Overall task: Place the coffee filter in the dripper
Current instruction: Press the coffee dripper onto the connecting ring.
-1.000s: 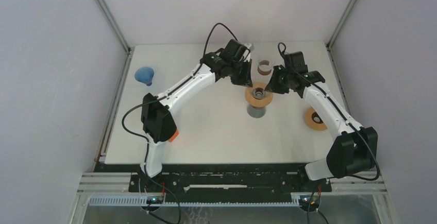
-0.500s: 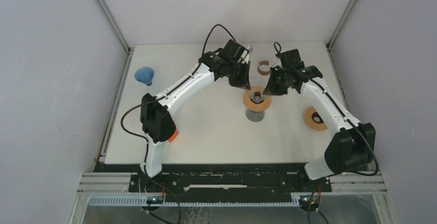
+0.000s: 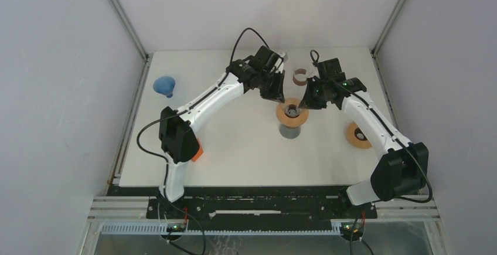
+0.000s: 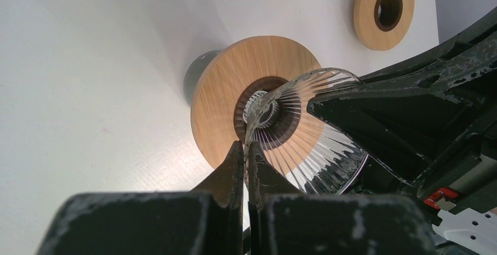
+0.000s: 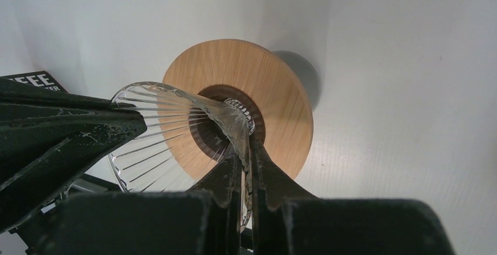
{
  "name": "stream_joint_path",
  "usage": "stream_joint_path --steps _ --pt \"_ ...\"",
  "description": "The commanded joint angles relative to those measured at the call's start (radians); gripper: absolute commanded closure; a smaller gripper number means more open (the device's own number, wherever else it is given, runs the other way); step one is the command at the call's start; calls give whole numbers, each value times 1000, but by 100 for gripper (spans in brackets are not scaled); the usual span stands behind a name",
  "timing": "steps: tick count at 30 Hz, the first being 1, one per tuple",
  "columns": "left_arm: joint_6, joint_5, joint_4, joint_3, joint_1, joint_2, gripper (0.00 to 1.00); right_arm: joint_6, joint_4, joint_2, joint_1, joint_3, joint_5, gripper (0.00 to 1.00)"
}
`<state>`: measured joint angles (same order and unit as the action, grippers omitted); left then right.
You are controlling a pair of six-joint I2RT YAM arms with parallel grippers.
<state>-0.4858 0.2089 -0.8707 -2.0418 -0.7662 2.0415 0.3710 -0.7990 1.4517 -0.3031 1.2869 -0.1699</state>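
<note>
The dripper is a clear ribbed glass cone whose narrow end sits in the hole of a round wooden collar on a grey base. My left gripper is shut on one side of the cone's rim. My right gripper is shut on the opposite side of the glass cone. In the top view both grippers, left and right, meet over the collar. A curled brown and white piece, maybe the coffee filter, lies behind them.
A second wooden ring lies at the right of the table and also shows in the left wrist view. A blue funnel stands at the far left. A black label corner shows beside the dripper.
My right gripper has moved a little to the left and toward the front. The dripper with its collar has shifted slightly left. Both grippers stay shut on the glass rim.
</note>
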Motion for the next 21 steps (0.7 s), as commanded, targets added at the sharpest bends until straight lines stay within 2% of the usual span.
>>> stream_joint_path --steps 1,21 --pt "53 -17 -18 39 -37 -12 100 -41 -18 26 -21 -69 33 100" --pt "49 -40 12 143 -77 25 100 -48 14 61 -16 -155 55 100"
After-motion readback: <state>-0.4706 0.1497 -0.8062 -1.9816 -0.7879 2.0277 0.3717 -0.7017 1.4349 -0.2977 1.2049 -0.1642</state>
